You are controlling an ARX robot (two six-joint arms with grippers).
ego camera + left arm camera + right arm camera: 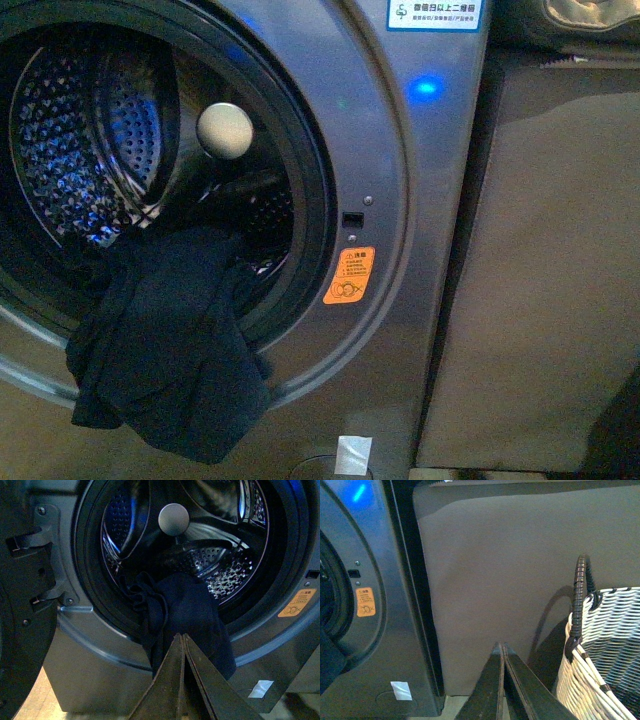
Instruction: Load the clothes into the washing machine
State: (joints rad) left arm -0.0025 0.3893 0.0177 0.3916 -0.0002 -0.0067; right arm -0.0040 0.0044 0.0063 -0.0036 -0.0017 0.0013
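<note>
The clothes [165,345] hang half in and half out of the washer [420,200], draped over the low lip of the round mouth, with most of the dark bundle spilling down the front below the rim and only the upper part resting inside the drum [90,140]. From the left wrist, the left pincer [182,639] looks clenched, tips meeting just in front of the cloth, holding nothing that I can see. The right pincer [501,647] is likewise clenched and empty, off to the right facing the beige panel [520,570] with a wicker basket [605,645] beside it. I'd say the job now is to get the hanging part in: take the lowest fold, lift it clear of the gasket and push deep toward the far wall, so nothing trails over the lip
</note>
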